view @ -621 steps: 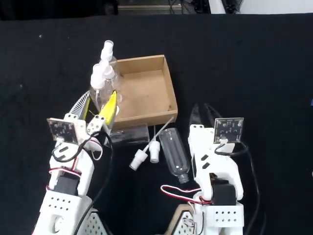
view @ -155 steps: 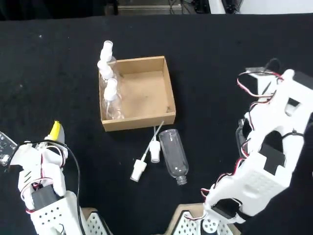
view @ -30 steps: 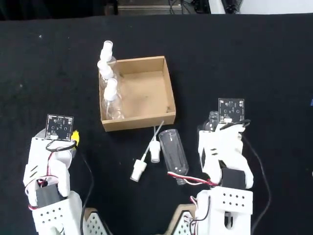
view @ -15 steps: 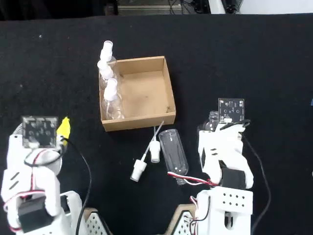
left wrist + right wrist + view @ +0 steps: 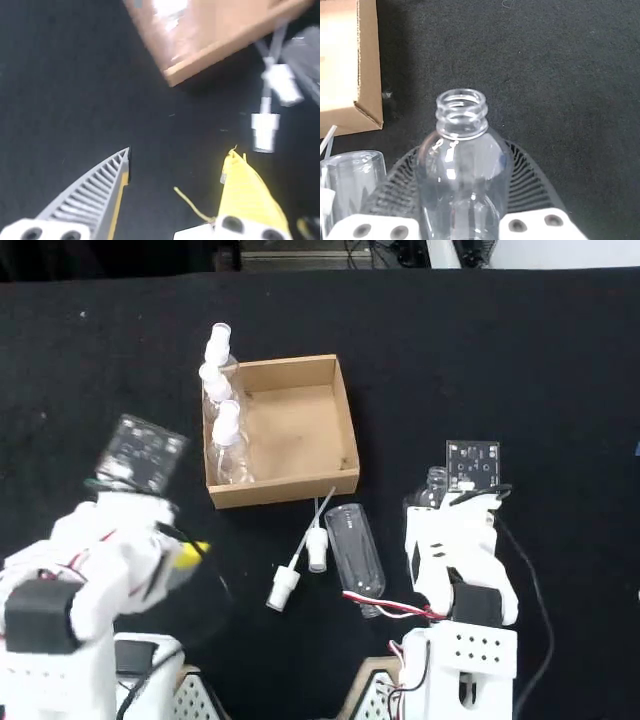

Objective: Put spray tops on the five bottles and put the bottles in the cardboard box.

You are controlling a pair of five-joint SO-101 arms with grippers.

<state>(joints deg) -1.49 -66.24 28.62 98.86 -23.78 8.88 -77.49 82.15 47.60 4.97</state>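
Capped bottles [image 5: 228, 435], three counted, stand in a row along the wall of the cardboard box [image 5: 285, 490] that is farthest from the right fingers. They appear to be inside that wall, though the high view's angle does not settle it. The box is open-topped and rests on the black desk [image 5: 520, 360], ahead of both sets of fingers.

Right fingers [image 5: 530, 180]: clamped on the uncapped bottle [image 5: 461, 165], one finger on each side of its body. The open neck reaches past the fingertips and points away from the wrist. A corner of the box lies beyond the fingertips, off to the side nearer the left fingers.

Loose bottle [image 5: 355, 555]: lying on its side on the desk, just beside the right fingers, on the side toward the left fingers. It has no top. Its open neck points back toward the arm bases and its base end is near the front wall of the box.

First spray top [image 5: 318, 542]: lying on the desk just beside the loose bottle, tube pointing toward the box.

Second spray top [image 5: 283, 587]: lying on the desk near the first, closer to the left fingers, tube likewise toward the box.

Left fingers [image 5: 245, 190]: apart, one grey and one yellow, with bare desk showing between them. Both spray tops lie beyond the yellow fingertip, and the box corner lies farther on.
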